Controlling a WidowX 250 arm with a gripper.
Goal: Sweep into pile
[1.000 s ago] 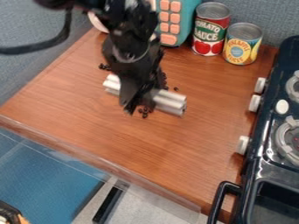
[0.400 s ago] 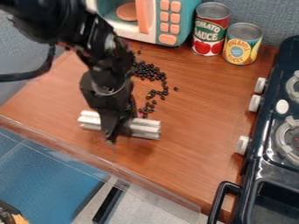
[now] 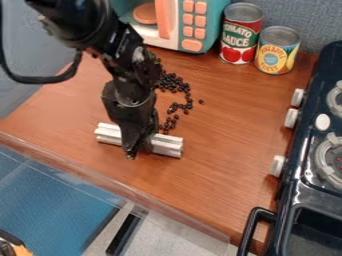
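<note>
The black gripper hangs over the front-left part of the wooden counter, shut on a ribbed white bar that sticks out on both sides of it. Small black beads lie behind and to the right of the gripper, in a cluster that thins into a trail toward the bar's right half. One stray bead lies right of the trail. The arm hides part of the cluster's left side.
A toy microwave stands at the back, with a tomato can and a pineapple can to its right. The toy stove borders the right side. The counter's front edge runs diagonally below the bar.
The gripper has carried the bar from over the beads toward the front left, uncovering the beads and microwave. Since the middle frame, its tilt has changed slightly and the bar's left end sits a bit higher.
</note>
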